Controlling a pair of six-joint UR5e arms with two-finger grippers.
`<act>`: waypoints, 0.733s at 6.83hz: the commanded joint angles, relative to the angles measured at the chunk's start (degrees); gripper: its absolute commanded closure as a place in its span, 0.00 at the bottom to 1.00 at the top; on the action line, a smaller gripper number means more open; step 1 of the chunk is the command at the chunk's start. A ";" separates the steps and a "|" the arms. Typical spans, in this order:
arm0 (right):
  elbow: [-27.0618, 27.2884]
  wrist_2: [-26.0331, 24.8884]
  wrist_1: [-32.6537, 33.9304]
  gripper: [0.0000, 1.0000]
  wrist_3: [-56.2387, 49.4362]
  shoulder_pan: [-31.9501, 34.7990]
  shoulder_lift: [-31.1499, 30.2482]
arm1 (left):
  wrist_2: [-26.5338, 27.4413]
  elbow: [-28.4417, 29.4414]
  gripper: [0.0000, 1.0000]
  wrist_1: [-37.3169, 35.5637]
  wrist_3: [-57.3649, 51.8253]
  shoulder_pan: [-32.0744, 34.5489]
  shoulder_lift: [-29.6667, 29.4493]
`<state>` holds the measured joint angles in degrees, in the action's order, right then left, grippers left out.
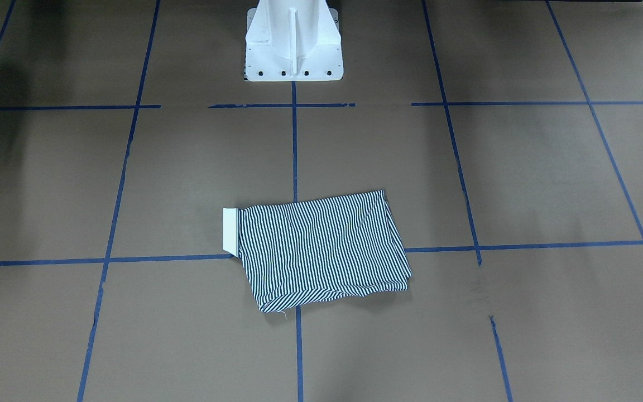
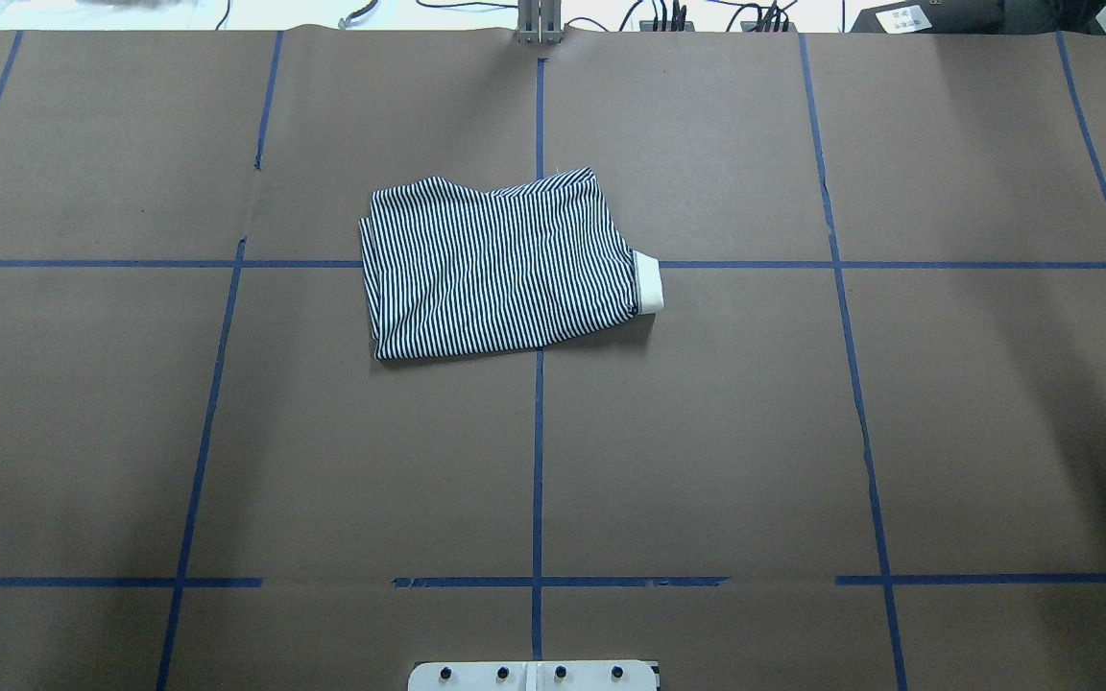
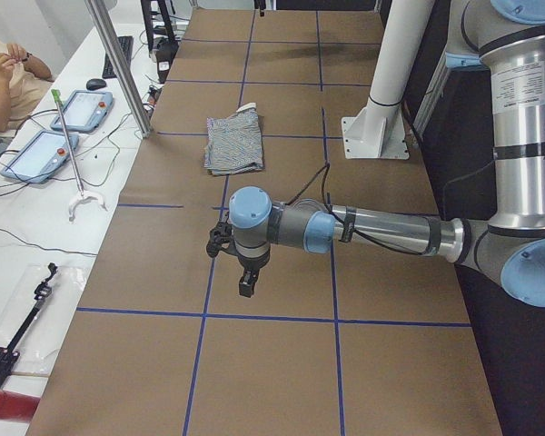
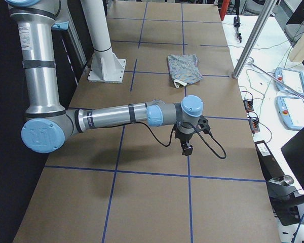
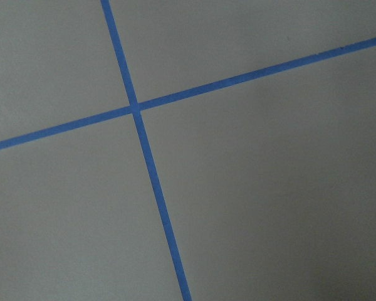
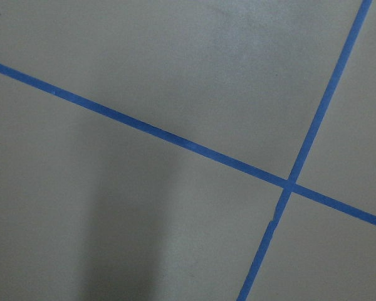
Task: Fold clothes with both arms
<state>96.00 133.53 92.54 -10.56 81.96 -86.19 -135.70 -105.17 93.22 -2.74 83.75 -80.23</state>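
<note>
The clothes are one navy-and-white striped shirt [image 1: 321, 251] [image 2: 500, 269], folded into a flat rectangle near the table's middle. Its cream collar [image 1: 230, 229] sticks out at one end. In the side views the shirt [image 3: 234, 143] [image 4: 185, 68] lies far from both arms. My left gripper [image 3: 246, 286] hangs over bare brown paper, fingers pointing down, and I cannot tell whether it is open or shut. My right gripper [image 4: 186, 150] hangs the same way toward the other end of the table, its state also unclear. Both wrist views show only paper and blue tape lines.
The white pedestal base [image 1: 293, 44] [image 2: 534, 677] stands at the robot's edge of the table. A metal post [image 3: 118, 64], tablets [image 3: 50, 136] and cables sit on the white bench beyond the far edge, where a person [image 3: 0, 82] sits.
</note>
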 commanded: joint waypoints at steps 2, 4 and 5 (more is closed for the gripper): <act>-0.11 0.15 0.01 0.00 -0.07 -0.05 -0.20 | 0.08 -0.38 0.00 -0.59 8.15 2.29 1.57; 0.41 -0.38 -0.26 0.00 -0.07 -0.05 0.23 | -0.09 -0.91 0.00 -0.15 8.10 2.29 1.57; 0.50 -0.55 -0.34 0.00 -0.07 -0.05 -0.11 | 0.08 -1.96 0.00 -0.06 8.10 2.29 1.22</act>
<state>96.31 133.26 92.32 -10.63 81.91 -86.16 -135.72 -106.08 92.98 5.25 86.00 -78.75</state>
